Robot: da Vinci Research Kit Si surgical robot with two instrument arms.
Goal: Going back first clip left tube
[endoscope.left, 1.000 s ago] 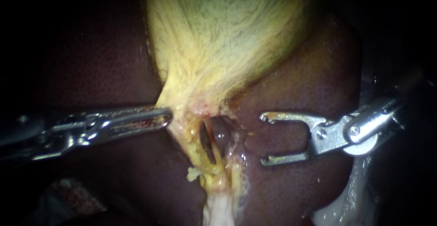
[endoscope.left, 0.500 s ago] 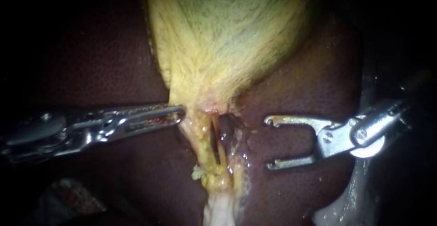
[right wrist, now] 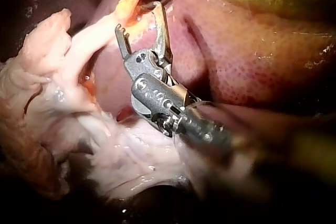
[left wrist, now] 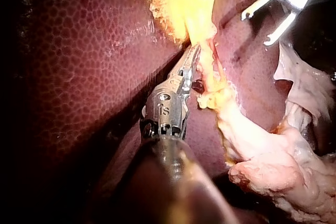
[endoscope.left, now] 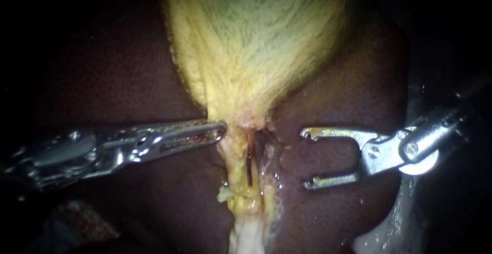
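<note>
From where I stand, the left instrument [endoscope.left: 218, 129] comes in level across the liver [endoscope.left: 118, 80], its jaws closed on the yellow neck where the gallbladder [endoscope.left: 256, 39] narrows. Below that neck hangs the left tube [endoscope.left: 236, 156], a pale yellow strand with a thin dark line [endoscope.left: 248, 167] down its right edge (a clip or just a gap, I can't tell). The right instrument [endoscope.left: 306, 157] hovers over the liver beside the tube and clear of it, its jaws spread wide and empty. Ragged whitish tissue [left wrist: 273, 166] trails off below the strand.
</note>
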